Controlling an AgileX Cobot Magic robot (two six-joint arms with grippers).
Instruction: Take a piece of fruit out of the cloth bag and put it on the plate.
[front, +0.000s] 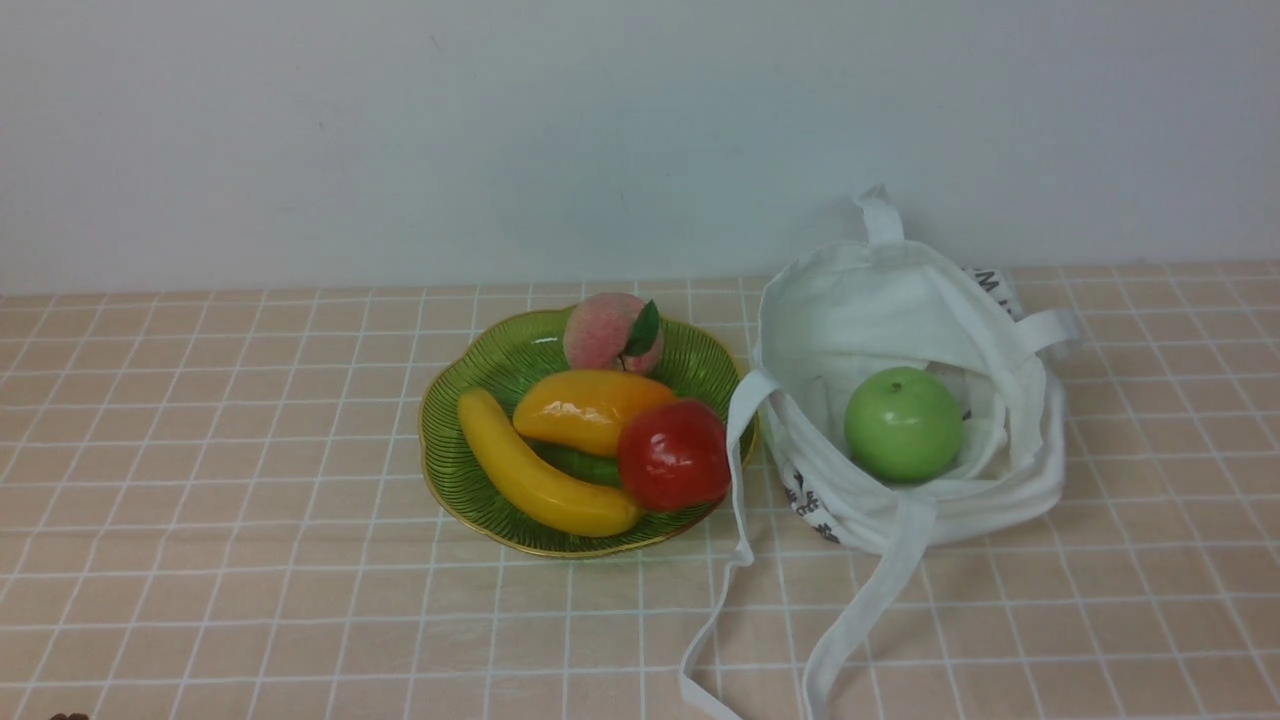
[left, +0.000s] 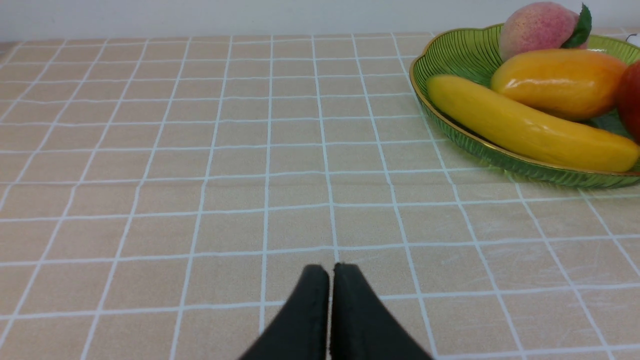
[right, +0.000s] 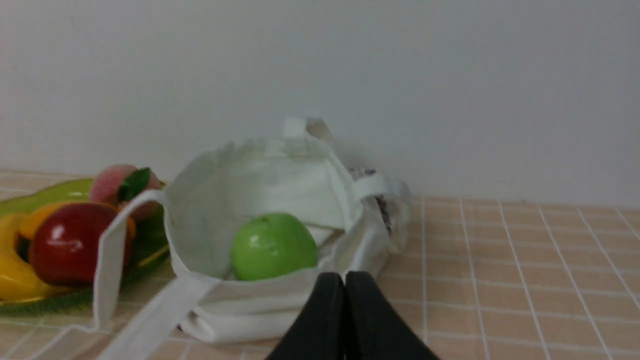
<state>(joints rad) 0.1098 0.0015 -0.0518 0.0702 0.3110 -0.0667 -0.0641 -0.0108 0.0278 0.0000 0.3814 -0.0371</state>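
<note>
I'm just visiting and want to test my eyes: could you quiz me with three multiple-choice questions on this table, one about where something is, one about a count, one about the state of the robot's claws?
1. Where is the red apple?
A. in the cloth bag
B. on the plate
C. on the bare tablecloth

2. How many fruits lie in the cloth bag?
A. one
B. two
C. none

3. How do the left gripper and right gripper stand?
A. both wide open
B. one holds a banana
C. both shut, empty

Answers:
1. B, it rests on the plate beside the banana.
2. A, only the green apple shows.
3. C, each pair of fingers touches with nothing between.
</note>
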